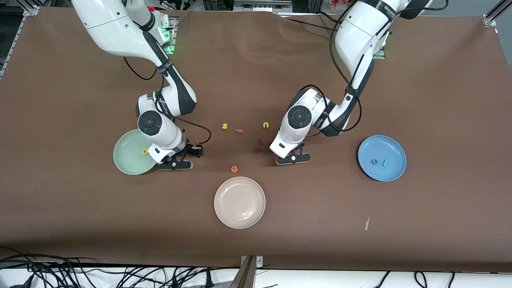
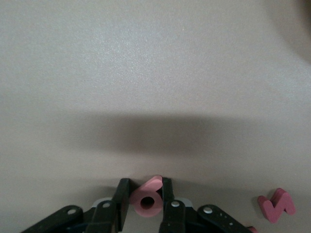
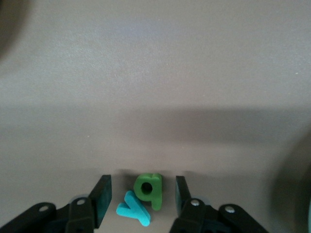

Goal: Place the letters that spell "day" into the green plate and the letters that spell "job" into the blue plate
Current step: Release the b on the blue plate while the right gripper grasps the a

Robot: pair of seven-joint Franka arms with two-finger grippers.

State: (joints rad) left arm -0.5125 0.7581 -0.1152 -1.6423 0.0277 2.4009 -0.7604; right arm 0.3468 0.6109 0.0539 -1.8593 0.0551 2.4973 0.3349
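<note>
My left gripper [image 2: 146, 187] is down on the table, jaws shut on a salmon-pink letter with a round bowl [image 2: 153, 186]; in the front view it [image 1: 293, 159] sits between the two coloured plates. My right gripper [image 3: 143, 189] stands open on the table beside the green plate [image 1: 124, 158], with a dark green letter [image 3: 156, 195] and a teal "y" [image 3: 133, 208] lying loose between its fingers. A yellow letter [image 1: 145, 151] lies in the green plate. The blue plate [image 1: 394, 148] holds a blue ring "o" [image 1: 375, 161] and a teal "j" [image 1: 385, 162].
A cream plate [image 1: 239, 216] sits nearer the front camera, an orange "e" [image 1: 234, 169] just above it. A yellow "s" [image 1: 225, 126], salmon "f" [image 1: 239, 131], yellow "u" [image 1: 265, 125] and dark red letters [image 1: 257, 150] lie mid-table; one dark red letter [image 2: 276, 205] is beside my left gripper.
</note>
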